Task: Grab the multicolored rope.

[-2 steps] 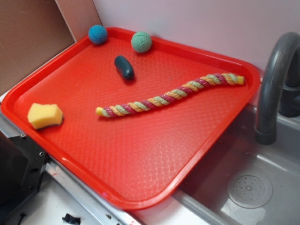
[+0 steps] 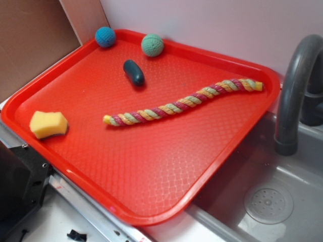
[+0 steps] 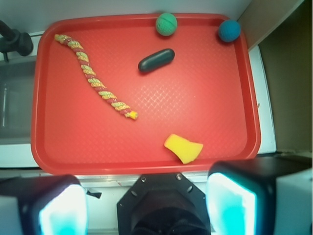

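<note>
The multicolored rope [image 2: 181, 103] lies wavy across the middle of the red tray [image 2: 151, 201], twisted from yellow, pink and pale green strands. From above, the rope [image 3: 95, 78] runs from the tray's far left corner toward its middle. My gripper [image 3: 146, 205] hangs high above the tray's near edge, open, its two pads wide apart with nothing between them. It is far from the rope. The exterior view does not show the gripper.
On the tray also lie a yellow sponge [image 2: 48, 124], a dark oblong object [image 2: 133, 72], a blue ball [image 2: 105, 37] and a green ball [image 2: 152, 45]. A grey sink [image 2: 272, 201] with a faucet [image 2: 295, 96] borders the tray's right side.
</note>
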Motion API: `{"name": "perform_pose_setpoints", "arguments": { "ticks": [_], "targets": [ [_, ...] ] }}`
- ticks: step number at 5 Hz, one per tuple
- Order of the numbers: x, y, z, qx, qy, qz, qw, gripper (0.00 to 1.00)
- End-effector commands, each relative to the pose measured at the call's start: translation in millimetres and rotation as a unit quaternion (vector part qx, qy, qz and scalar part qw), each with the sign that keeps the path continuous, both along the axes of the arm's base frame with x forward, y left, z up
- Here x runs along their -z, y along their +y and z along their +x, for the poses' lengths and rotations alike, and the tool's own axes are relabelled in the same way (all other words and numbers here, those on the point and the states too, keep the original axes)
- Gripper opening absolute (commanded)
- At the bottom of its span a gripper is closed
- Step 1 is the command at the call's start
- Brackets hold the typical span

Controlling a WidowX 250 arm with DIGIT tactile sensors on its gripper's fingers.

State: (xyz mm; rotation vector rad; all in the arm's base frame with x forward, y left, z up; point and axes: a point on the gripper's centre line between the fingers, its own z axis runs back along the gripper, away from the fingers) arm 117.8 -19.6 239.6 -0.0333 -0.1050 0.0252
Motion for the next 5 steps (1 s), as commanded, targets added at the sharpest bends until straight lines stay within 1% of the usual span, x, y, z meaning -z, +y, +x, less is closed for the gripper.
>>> {"name": "perform_pose_setpoints", "arguments": {
  "ticks": [1, 2, 3, 4, 5],
  "targets": [
    [18.0, -20.3, 42.9, 0.038, -0.09, 0.006, 0.995, 1.0],
    [47.9, -36.7, 79.6, 0.101, -0.092, 0.034, 0.99, 1.0],
    [71.0, -49.3, 111.5, 0.152, -0.108, 0.052, 0.981, 1.0],
    [102.2, -66.4, 134.0, 0.178, -0.086, 0.048, 0.979, 1.0],
    [127.5, -76.0, 139.7, 0.195, -0.056, 0.065, 0.977, 1.0]
  ]
}}
